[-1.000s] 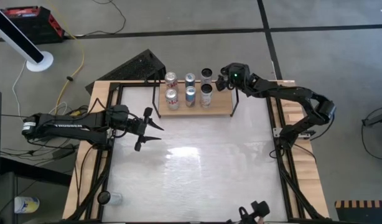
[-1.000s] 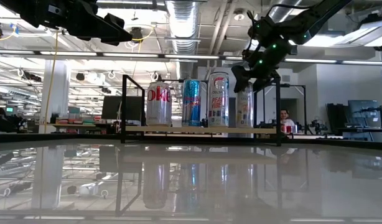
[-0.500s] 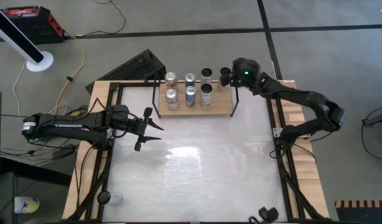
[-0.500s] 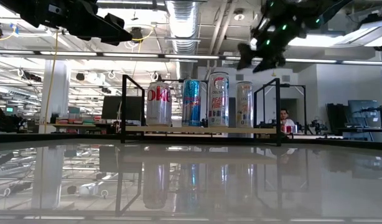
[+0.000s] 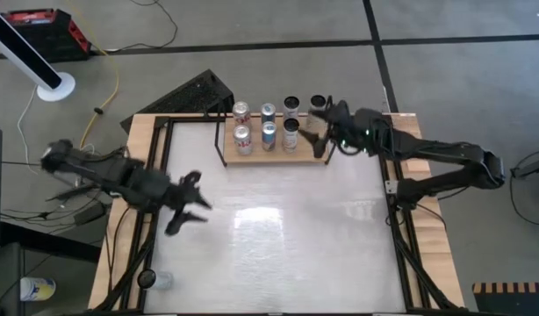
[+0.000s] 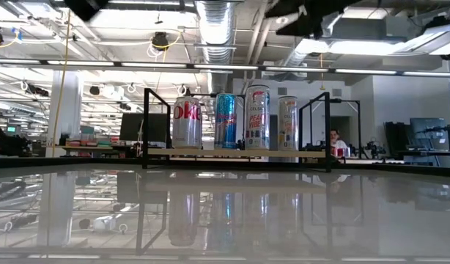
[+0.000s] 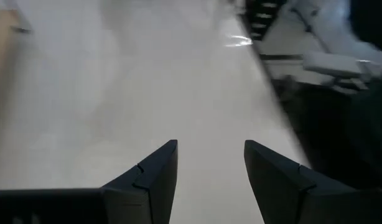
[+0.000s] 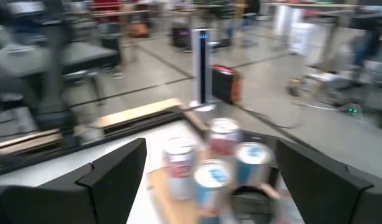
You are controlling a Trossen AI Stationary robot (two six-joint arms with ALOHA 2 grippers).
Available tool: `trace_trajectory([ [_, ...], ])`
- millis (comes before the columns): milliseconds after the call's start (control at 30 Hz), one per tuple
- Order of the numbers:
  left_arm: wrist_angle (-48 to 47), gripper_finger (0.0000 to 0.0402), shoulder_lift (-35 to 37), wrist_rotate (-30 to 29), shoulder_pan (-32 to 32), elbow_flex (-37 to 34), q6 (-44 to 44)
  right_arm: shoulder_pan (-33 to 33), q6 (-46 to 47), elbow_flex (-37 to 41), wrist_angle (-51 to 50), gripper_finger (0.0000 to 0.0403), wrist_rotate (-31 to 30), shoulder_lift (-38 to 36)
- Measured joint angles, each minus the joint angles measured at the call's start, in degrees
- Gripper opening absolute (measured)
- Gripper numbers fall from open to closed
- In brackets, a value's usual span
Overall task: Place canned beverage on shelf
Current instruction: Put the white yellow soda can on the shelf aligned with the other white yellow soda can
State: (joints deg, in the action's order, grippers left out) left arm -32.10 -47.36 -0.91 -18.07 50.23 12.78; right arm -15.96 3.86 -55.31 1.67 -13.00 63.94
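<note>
Light wood was what I picked out first: the shelf (image 5: 274,147) sat at the far edge of the white table (image 5: 278,237), black rails at both ends. On my overhead feed it carried seven cans in two rows. The back row ran Diet Coke can (image 5: 241,111), blue can (image 5: 268,111), dark-topped can (image 5: 291,105), with a fourth can (image 5: 318,104) at the right end. The front row held another red-and-silver can (image 5: 243,137), a second blue can (image 5: 269,132) and a tall can (image 5: 291,132); the spot in front of the fourth can was bare.

From table height I saw four cans upright side by side, the Diet Coke can (image 6: 186,122) leftmost and the fourth can (image 6: 287,122) rightmost.

The right gripper (image 5: 320,132) hung over the shelf's right end, near the fourth can but not touching it. Its fingers (image 8: 110,171) stood wide apart, nothing between them, cans in sight beyond.

The left gripper (image 5: 189,204) hovered well apart from the shelf, over the table's left side, its fingers (image 7: 155,169) spread and empty.
</note>
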Motion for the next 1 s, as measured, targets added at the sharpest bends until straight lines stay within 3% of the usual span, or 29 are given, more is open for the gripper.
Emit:
trace_trajectory([
  [200,-7.5,0.0169,-6.0,-14.1,-23.8,8.7,18.2,9.8,0.7,0.0,0.0,0.0381,-0.3,0.1],
  [400,-21.7,0.0169,-17.1,-20.4,-37.8,22.2,33.6,18.9,2.4,0.0,0.3,0.0381,-7.1,0.1],
  [567,-32.7,0.0169,-26.8,-19.0,-43.0,30.7,45.3,25.2,3.3,0.0,0.6,0.0381,-14.3,0.1],
  [700,-35.2,0.0170,-32.8,-14.6,-44.7,32.3,50.9,28.8,3.4,0.0,0.4,0.0381,-16.7,0.4],
  [1000,-37.2,0.0207,-40.6,-9.4,-42.4,32.4,50.8,31.3,3.5,0.1,-2.0,0.0381,-20.2,2.4],
])
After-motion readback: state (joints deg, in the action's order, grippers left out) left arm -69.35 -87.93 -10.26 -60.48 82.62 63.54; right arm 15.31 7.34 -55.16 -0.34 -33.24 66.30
